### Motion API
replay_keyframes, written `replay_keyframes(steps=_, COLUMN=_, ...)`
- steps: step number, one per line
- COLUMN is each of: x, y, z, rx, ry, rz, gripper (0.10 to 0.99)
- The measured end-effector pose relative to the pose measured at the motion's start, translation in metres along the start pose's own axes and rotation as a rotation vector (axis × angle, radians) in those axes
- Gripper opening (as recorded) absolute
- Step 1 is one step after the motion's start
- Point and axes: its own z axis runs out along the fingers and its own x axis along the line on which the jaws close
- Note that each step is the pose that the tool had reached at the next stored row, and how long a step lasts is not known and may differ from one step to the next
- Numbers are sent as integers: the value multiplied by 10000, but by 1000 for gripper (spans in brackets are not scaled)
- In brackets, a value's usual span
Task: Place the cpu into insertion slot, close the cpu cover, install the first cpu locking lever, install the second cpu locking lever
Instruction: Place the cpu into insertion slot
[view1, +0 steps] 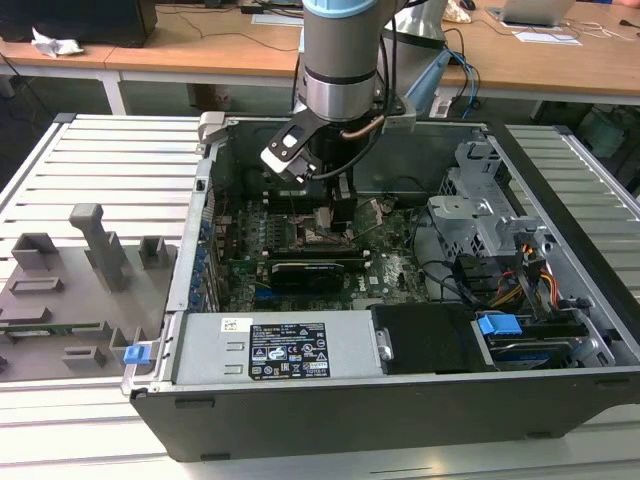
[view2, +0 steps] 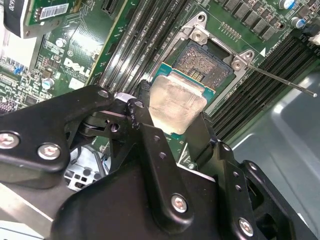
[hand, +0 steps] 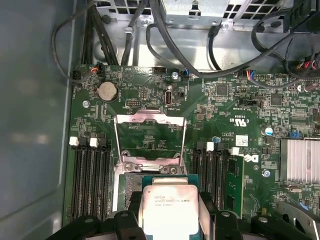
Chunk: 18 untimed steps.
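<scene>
My gripper (view2: 175, 114) is shut on the cpu (view2: 176, 102), a small square chip with a dull silver top, one black finger on each side. The chip hangs over the near edge of the insertion slot (view2: 207, 62), whose dark pin field lies uncovered beyond it. In the first wrist view the cpu (hand: 167, 205) sits between the fingers of the gripper (hand: 168, 212), and the cpu cover (hand: 150, 118) lies swung open past the insertion slot (hand: 131, 181). A thin wire locking lever (view2: 282, 81) juts out from the slot's corner. In the exterior view the gripper (view1: 334, 215) reaches down into the computer case.
The green motherboard (view1: 395, 270) lies in the open case (view1: 330, 400). Black memory slots (hand: 90, 175) flank the socket on both sides. A finned heatsink (hand: 300, 160), cables (view1: 470, 280) and a metal drive cage (view1: 480, 215) stand nearby. A grey fixture tray (view1: 70, 290) lies at the exterior view's left.
</scene>
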Motion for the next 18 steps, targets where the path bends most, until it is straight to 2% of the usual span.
replay_keyframes(steps=6, x=20, y=-2, z=30, rx=-4, ry=-43, rz=531, gripper=529)
replay_keyframes(steps=9, x=55, y=-2, z=53, rx=7, ry=-44, rz=543, gripper=529)
replay_keyframes(steps=18, x=68, y=-18, z=102, rx=8, ry=-46, rz=559, gripper=529)
